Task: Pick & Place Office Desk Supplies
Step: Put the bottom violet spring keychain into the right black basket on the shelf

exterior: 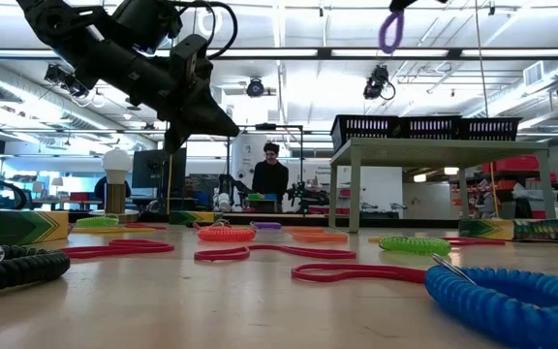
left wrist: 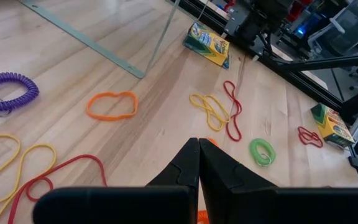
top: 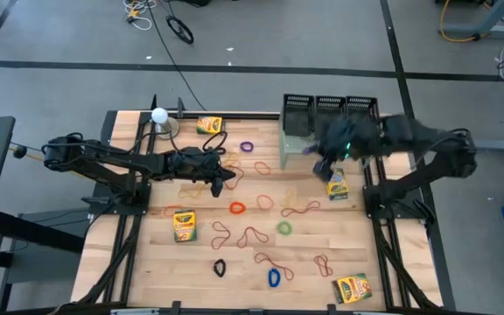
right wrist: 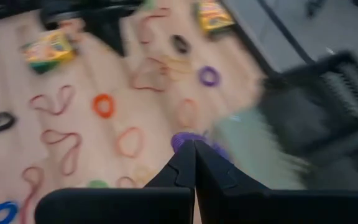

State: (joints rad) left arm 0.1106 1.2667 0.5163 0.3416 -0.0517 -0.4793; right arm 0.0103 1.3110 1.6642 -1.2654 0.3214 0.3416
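My right gripper (top: 323, 166) hovers by the pale green shelf's (top: 297, 145) near left corner and is shut on a purple coil band (right wrist: 183, 140). In the low view that band (exterior: 390, 31) hangs high above the table. My left gripper (top: 226, 180) is shut and raised over the table's middle, among flat rubber bands. An orange coil band (top: 236, 208) lies just near of it, and a bit of orange (left wrist: 211, 142) shows behind its fingertips; I cannot tell if they touch it. Crayon boxes (top: 184, 226) (top: 337, 184) lie flat on the wood. Three black mesh trays (top: 331, 107) stand on the shelf. My right gripper pinches the purple coil band between its two shut fingers; the fingers cover the place of contact, and part of the loop (right wrist: 178, 139) shows just past their tips. The band is lifted clear of the table and hangs as a loop.
Many bands lie scattered over the wood: a purple coil (top: 247, 146), a green coil (top: 284, 227), a blue coil (top: 274, 278), a black one (top: 220, 268). More crayon boxes sit at the far edge (top: 209, 125) and the near right corner (top: 352, 289). A white ball on a stand (top: 159, 115) is far left. A person (exterior: 270, 174) stands beyond the table.
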